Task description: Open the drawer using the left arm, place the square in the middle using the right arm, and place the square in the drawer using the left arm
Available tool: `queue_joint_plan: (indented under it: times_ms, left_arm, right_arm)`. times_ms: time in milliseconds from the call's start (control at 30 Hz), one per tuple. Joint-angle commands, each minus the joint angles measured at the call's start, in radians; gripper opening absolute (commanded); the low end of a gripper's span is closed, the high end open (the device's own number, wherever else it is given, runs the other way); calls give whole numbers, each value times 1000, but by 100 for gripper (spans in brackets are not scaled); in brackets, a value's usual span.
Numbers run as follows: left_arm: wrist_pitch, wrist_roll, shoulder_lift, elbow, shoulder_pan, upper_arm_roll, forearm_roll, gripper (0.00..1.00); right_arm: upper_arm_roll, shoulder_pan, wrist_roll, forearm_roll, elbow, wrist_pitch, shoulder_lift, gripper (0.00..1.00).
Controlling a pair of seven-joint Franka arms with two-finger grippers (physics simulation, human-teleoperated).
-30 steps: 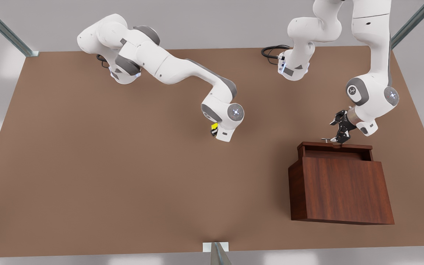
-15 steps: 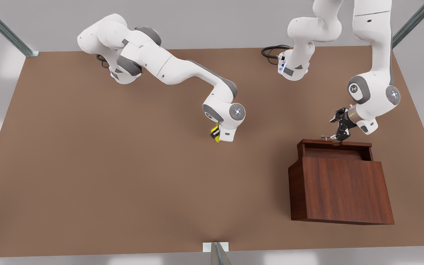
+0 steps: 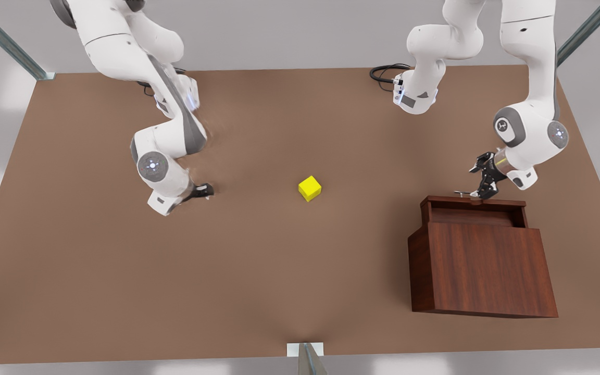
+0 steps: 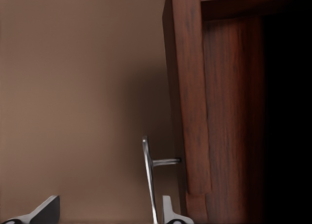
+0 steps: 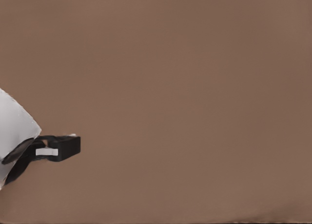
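Tabletop (image 3: 123, 271) bears square (image 3: 310, 188); drawer (image 3: 474, 211) open.

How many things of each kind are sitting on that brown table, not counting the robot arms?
Yellow square: 1
Wooden cabinet with its drawer pulled partly out: 1
Total: 2

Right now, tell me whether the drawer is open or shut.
Open: the drawer juts out of the cabinet, its hollow showing; the left gripper is at its handle.
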Motion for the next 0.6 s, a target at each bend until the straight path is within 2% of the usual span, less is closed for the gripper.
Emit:
queue_joint_plan:
  times_ms: [0, 67, 167, 233, 333, 567]
  left_arm:
    - [0, 0, 0, 0, 2, -1, 3, 100]
    - [-17, 0, 0, 0, 2, -1, 3, 100]
    - [-25, 0, -2, -2, 2, -1, 3, 100]
    - [-35, -2, -5, -2, 2, -1, 3, 100]
    - [-40, -2, -5, -3, 0, -1, 3, 100]
    - [-51, -11, -9, -9, 2, 1, 5, 100]
  right_arm:
    - [0, -30, 2, 0, 6, -16, -17, 100]
    - [-3, -133, 2, 3, 89, -129, -59, 100]
    - [-9, -168, 0, 27, 304, -325, -77, 100]
    - [-8, -167, 6, 66, 307, -365, -146, 100]
    - [-8, -168, 3, 69, 560, -510, -23, 100]
    - [-23, -179, -1, 77, 548, -508, -32, 100]
